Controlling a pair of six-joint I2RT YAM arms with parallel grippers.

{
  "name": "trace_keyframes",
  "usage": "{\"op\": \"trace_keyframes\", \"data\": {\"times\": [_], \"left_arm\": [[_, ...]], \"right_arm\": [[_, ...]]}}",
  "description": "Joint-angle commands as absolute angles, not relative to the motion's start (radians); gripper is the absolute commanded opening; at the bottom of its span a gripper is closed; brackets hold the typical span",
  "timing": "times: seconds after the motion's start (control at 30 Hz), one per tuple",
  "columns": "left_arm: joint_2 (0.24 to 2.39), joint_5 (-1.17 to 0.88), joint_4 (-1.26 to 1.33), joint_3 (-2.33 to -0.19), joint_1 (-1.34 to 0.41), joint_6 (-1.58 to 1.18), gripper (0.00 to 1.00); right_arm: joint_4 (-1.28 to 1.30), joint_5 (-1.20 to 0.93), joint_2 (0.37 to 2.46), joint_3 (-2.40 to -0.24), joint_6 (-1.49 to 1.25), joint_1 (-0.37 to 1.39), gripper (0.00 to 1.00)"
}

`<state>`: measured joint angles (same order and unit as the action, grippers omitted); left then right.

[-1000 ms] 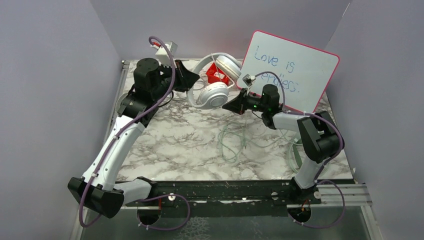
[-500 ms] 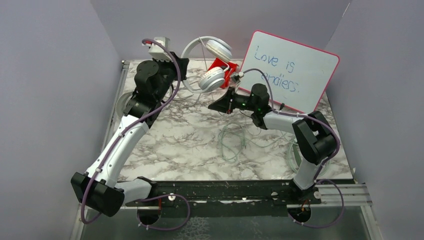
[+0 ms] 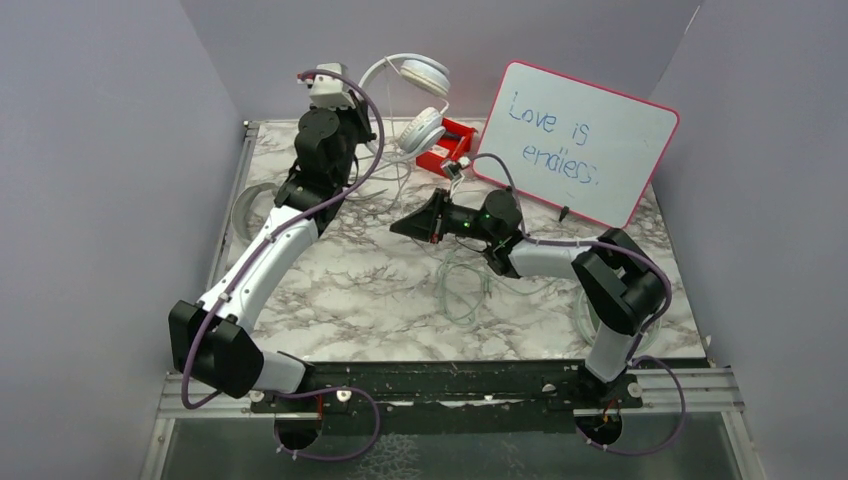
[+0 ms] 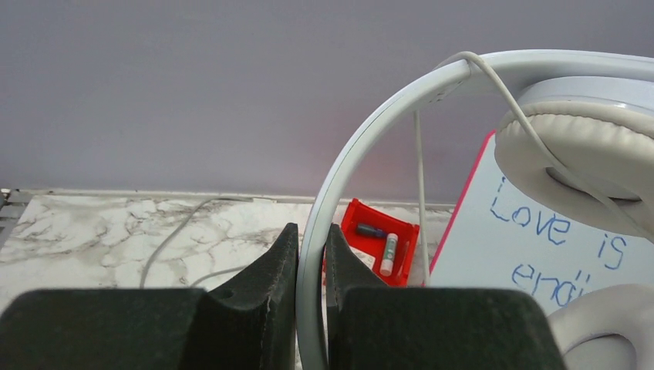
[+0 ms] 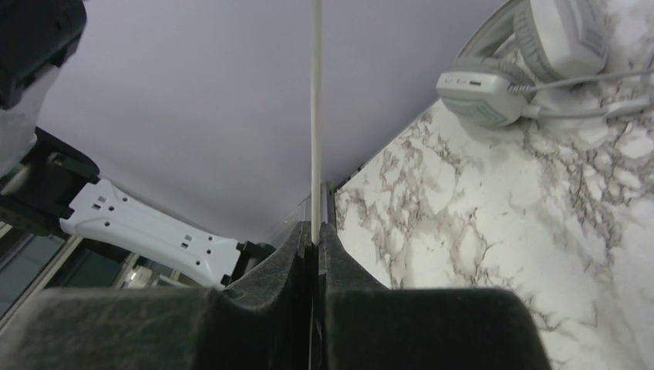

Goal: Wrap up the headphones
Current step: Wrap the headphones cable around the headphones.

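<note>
The left fingers [image 4: 271, 266] are clenched on the thin headband of the white headphones [image 4: 362, 131] and hold the pair in the air close to the back wall. The band arches up and to the right of these fingers, and both padded cups hang on that side. Just beyond the fingers, under the arch, a red tray [image 4: 376, 235] with a few small items sits on the marble tabletop [image 4: 92, 223].

The right fingers [image 5: 287, 266], lower than the left ones and to their right, are pinched on a white cable [image 5: 315, 116] that runs straight out from their tips. Beyond them in their own wrist view, grey-green headphones [image 5: 501, 85] lie flat on the tabletop. Loops of mint cable [image 3: 465, 285] lie on the tabletop nearer the robot's base than the right fingers. Farther right, a whiteboard [image 3: 585, 140] with blue handwriting stands propped at the back.
</note>
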<state>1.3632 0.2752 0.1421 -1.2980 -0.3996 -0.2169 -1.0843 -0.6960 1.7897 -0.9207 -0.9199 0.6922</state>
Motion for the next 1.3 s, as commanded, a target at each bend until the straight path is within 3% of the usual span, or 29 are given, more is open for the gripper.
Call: {"op": "trace_keyframes", "data": {"times": [0.0,0.23,0.33,0.43,0.73,1.0,1.27], "left_arm": [[1.354,0.407,0.419,-1.385,-0.389,-0.198,0.00],[1.368,0.429,0.441,-1.365,-0.391,-0.220,0.00],[1.376,0.441,0.446,-1.364,-0.390,-0.207,0.00],[1.382,0.453,0.448,-1.364,-0.390,-0.185,0.00],[1.395,0.446,0.393,-1.411,-0.390,-0.117,0.00],[1.415,0.496,0.383,-1.404,-0.390,-0.054,0.00],[1.446,0.521,0.394,-1.399,-0.390,-0.055,0.00]], "right_arm": [[-1.072,-0.695,1.760,-0.851,-0.937,0.748,0.10],[-1.004,-0.651,1.687,-0.849,-0.889,0.802,0.12],[-0.940,-0.627,1.642,-0.852,-0.843,0.834,0.02],[-0.865,-0.569,1.570,-0.842,-0.751,0.871,0.00],[-0.690,-0.449,1.412,-0.762,-0.630,0.913,0.01],[-0.471,-0.585,1.332,-0.846,-0.581,0.935,0.01],[-0.379,-0.582,1.256,-0.883,-0.574,0.965,0.09]]}}
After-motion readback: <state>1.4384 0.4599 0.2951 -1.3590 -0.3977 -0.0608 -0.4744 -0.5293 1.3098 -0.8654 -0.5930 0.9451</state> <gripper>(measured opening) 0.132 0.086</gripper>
